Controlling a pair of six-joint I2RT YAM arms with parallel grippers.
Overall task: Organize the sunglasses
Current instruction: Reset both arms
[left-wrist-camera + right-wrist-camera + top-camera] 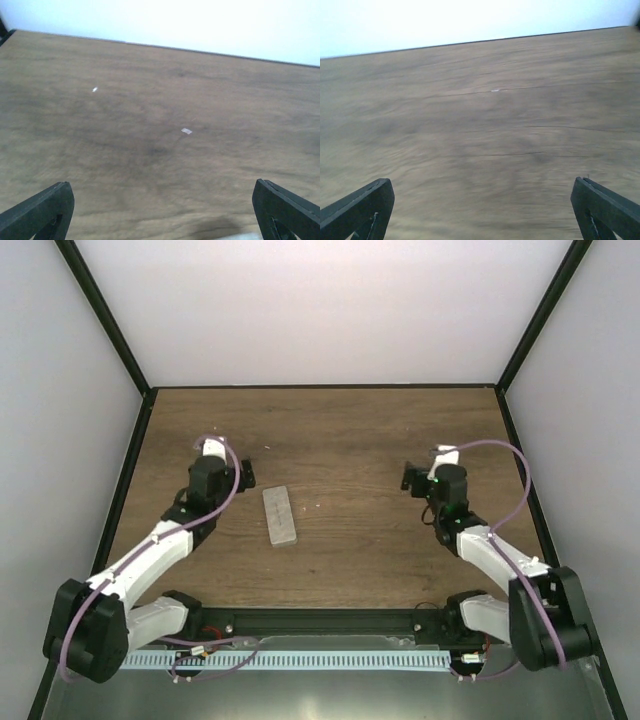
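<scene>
**Both grippers wide over bare wood, sunglasses out of sight**

The left gripper [244, 475] hangs over the table [350, 430] with its jaws spread wide; in its wrist view the fingertips [60, 192] sit at the far edges of the frame with nothing between them. The right gripper [411, 479] is spread just as wide and holds nothing. A grey case [280, 516] lies closed and flat on the wood, just right of the left gripper and well apart from the right one. The sunglasses show in no view, so I cannot tell where they are.
</scene>
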